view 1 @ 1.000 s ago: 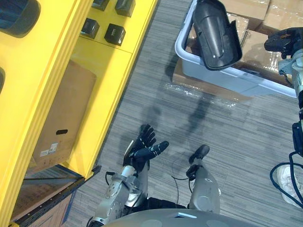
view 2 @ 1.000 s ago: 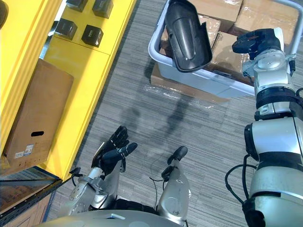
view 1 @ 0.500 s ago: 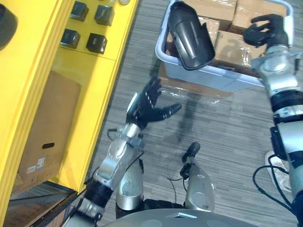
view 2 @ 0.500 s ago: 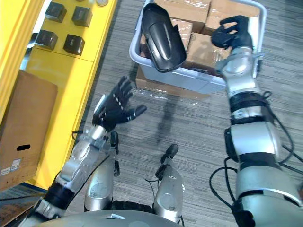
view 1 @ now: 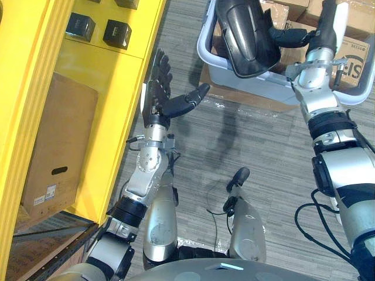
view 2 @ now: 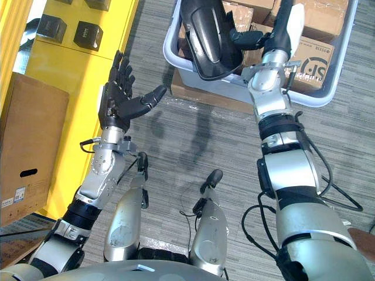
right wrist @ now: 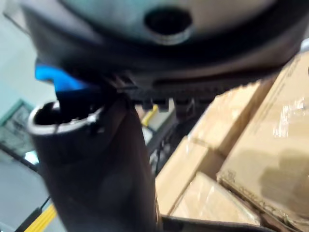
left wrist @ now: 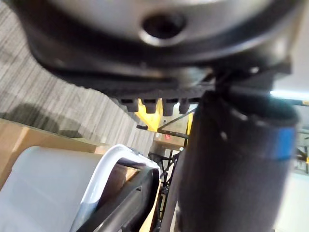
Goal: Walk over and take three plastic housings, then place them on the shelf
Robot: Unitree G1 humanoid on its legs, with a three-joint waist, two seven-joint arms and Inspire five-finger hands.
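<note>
two robot hands are up in front of the robot. nearest is the left robot hand (view 1: 166, 98), wide open with fingers straight and thumb stuck out, holding nothing. it hangs in the air beside the yellow shelf (view 1: 126, 76), with its palm turned toward the grey tub (view 1: 275, 88). a little farther on, one black plastic housing (view 1: 246, 29) sits in that tub. its long side runs away from the robot, and its near end pokes over the tub's near rim. the housing lies ahead and to the right of the left robot hand, with a clear gap between them. the right robot hand (view 1: 302, 38) is much closer. it comes in from the right, up against the housing's side. i cannot tell if it has hold of it. i think the right robot hand is the one to grab first. behind the housing lie cardboard boxes (view 2: 310, 55).
</note>
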